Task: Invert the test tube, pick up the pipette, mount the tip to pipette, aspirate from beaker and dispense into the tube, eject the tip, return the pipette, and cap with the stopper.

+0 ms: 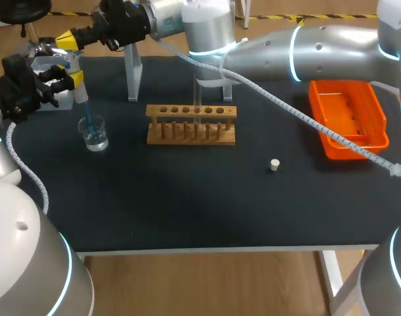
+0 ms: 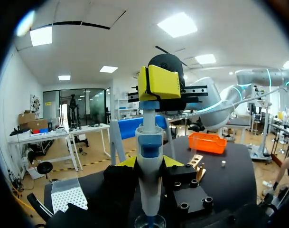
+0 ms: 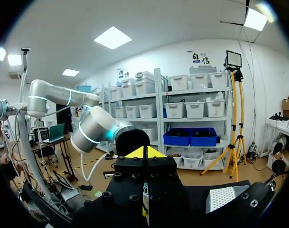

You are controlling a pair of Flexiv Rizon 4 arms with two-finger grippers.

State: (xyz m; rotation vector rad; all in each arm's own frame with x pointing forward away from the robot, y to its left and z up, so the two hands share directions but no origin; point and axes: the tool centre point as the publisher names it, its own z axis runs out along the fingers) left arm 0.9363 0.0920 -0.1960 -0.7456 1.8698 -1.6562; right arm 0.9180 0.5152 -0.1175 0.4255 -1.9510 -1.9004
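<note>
Beaker (image 2: 156, 222) shows whole, apparently under the pipette (image 2: 149, 190).

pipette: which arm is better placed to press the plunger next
Right, likely: the right pincer sits above the pipette's top, while the left pincer grips its body, tip in the beaker.

One pipette (image 1: 79, 89), one beaker (image 1: 95, 135), one rack (image 1: 191, 125), one stopper (image 1: 274, 165), one orange tray (image 1: 383, 129)

Bright, even light is falling from overhead. The dark table (image 1: 187, 197) is showing only faint, soft shadows, while the beaker (image 1: 95, 136) and the right arm (image 1: 332, 52) are glinting.
</note>
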